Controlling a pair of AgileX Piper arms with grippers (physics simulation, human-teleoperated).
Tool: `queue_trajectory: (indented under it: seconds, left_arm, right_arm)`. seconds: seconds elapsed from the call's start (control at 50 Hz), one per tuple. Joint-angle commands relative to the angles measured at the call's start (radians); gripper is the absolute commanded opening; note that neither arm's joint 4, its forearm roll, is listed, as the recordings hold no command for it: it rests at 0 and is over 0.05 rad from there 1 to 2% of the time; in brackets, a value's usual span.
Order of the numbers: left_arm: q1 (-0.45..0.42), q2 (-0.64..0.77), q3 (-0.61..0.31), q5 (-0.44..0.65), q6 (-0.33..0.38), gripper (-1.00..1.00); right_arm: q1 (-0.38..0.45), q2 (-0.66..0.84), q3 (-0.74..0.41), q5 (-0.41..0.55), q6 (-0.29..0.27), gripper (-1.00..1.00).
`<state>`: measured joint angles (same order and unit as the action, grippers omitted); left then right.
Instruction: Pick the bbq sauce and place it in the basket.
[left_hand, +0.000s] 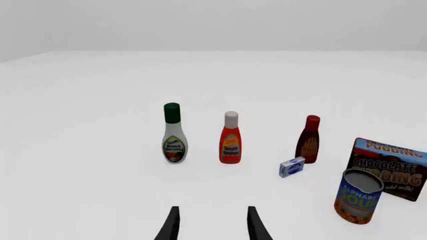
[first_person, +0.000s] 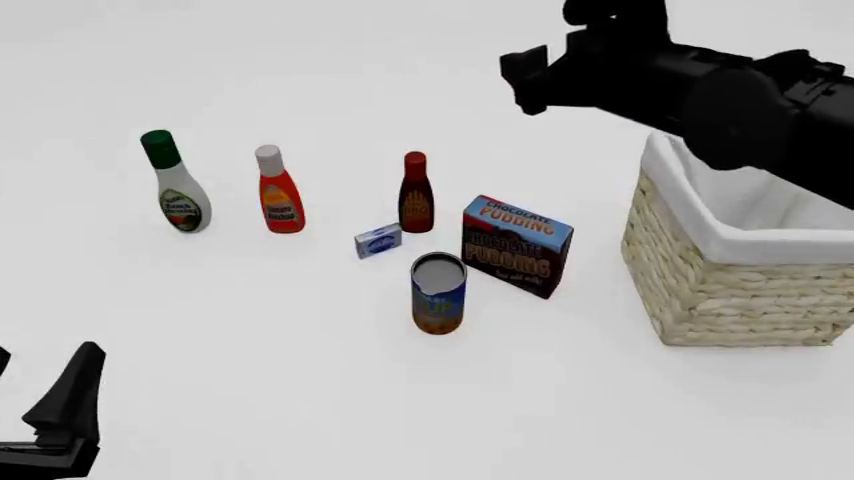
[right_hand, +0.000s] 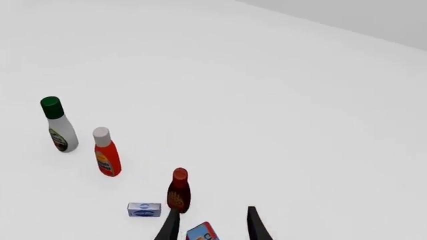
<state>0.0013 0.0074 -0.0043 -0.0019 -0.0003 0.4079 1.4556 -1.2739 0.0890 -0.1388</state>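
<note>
The bbq sauce (first_person: 416, 195) is a small dark reddish-brown bottle with a red cap. It stands upright on the white table, left of the pudding box, and shows too in the left wrist view (left_hand: 308, 141) and the right wrist view (right_hand: 178, 192). The wicker basket (first_person: 707, 290) with white lining sits at the right. My right arm (first_person: 667, 80) hangs high over the basket's far left corner. Its gripper (right_hand: 213, 209) is open and holds nothing, well above the bottle. My left gripper (left_hand: 213, 208) is open and empty, low at the near left (first_person: 74, 400).
A white ranch bottle with a green cap (first_person: 178, 195) and an orange-red ketchup bottle (first_person: 279, 200) stand left of the sauce. A small blue-white box (first_person: 378, 241) sits at its near left, and a soup can (first_person: 438, 292) and a chocolate pudding box (first_person: 517, 246) crowd its near right side.
</note>
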Motion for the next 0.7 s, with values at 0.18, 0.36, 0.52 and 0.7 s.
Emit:
queue_trajectory:
  seconds: [0.18, 0.36, 0.52, 0.7]
  left_arm:
    - [0.0, 0.0, 0.0, 0.0, 0.0, 1.0]
    - [0.0, 0.0, 0.0, 0.0, 0.0, 1.0]
    - [0.0, 0.0, 0.0, 0.0, 0.0, 1.0]
    - [0.0, 0.0, 0.0, 0.0, 0.0, 1.0]
  right_arm:
    - [0.059, 0.194, -0.15, -0.014, 0.019, 1.0]
    - [0.071, 0.285, -0.219, -0.01, 0.036, 1.0]
    - [0.084, 0.374, -0.286, -0.01, 0.051, 1.0]
    - [0.078, 0.451, -0.36, -0.002, 0.069, 1.0]
